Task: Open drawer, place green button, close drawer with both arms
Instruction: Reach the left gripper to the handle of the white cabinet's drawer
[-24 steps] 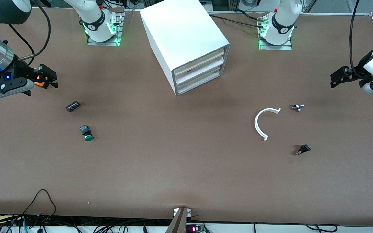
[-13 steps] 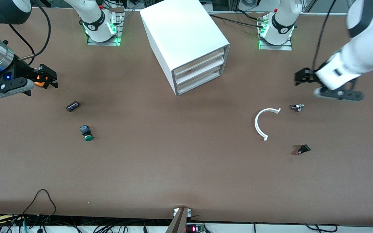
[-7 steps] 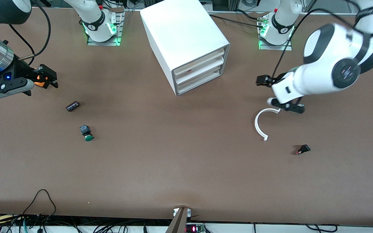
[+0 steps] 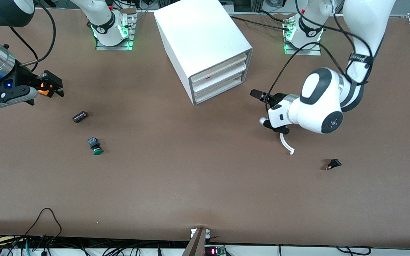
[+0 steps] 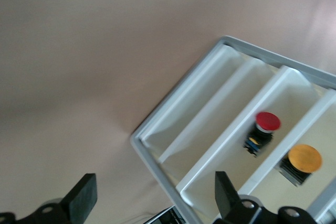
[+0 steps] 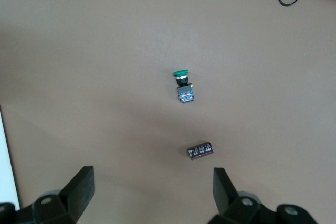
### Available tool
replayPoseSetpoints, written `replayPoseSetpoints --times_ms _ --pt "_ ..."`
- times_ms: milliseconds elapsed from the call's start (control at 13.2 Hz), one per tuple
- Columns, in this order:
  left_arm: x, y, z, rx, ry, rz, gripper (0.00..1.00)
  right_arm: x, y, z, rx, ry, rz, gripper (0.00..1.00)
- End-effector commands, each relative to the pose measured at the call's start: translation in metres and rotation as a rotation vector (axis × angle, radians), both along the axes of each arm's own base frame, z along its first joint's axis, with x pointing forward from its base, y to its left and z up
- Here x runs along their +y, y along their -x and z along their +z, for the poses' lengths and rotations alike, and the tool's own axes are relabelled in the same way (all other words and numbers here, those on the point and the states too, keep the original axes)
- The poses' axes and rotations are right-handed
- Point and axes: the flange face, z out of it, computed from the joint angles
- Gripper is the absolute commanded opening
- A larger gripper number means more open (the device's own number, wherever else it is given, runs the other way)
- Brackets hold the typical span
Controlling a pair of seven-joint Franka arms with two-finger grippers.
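Note:
The white cabinet (image 4: 205, 42) stands at the table's middle with all three drawers shut. The lowest drawer (image 4: 219, 93) also shows in the left wrist view (image 5: 194, 103). The button (image 4: 95, 146), green cap on a black body, lies on its side toward the right arm's end, and shows in the right wrist view (image 6: 184, 85). My left gripper (image 4: 260, 108) is open and empty, well above the table beside the cabinet's front, its fingers (image 5: 81, 198) wide apart. My right gripper (image 4: 53, 87) hangs open and empty (image 6: 150, 190), waiting farther from the front camera than the button.
A dark cylinder (image 4: 80, 116) lies between the right gripper and the button. A white curved strip (image 4: 286, 144) lies partly under the left arm. A small black part (image 4: 333, 164) lies nearer the front camera. Something orange (image 4: 43, 91) shows at the right gripper's fingers.
My left arm has swung in from its end of the table toward the cabinet's front and now covers part of the white strip. The right arm has not moved.

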Motion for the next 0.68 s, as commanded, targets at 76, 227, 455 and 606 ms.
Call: replayPoseSetpoints --times_ms 76,227,455,606 --pt "-0.005 -0.004 -0.056 0.004 0.275 -0.072 0.83 0.0 -0.002 0.005 0.004 -0.005 -0.004 1.0" --pt "-0.007 -0.001 -0.089 -0.007 0.432 -0.101 0.72 0.0 -0.002 0.005 0.004 -0.005 -0.006 1.0" --pt "-0.013 0.013 -0.122 0.012 0.543 -0.097 0.63 -0.001 -0.003 0.006 -0.002 -0.004 -0.006 1.0" --pt "-0.021 0.028 -0.147 0.022 0.631 -0.095 0.56 -0.001 -0.003 0.007 -0.004 0.001 0.018 1.0"
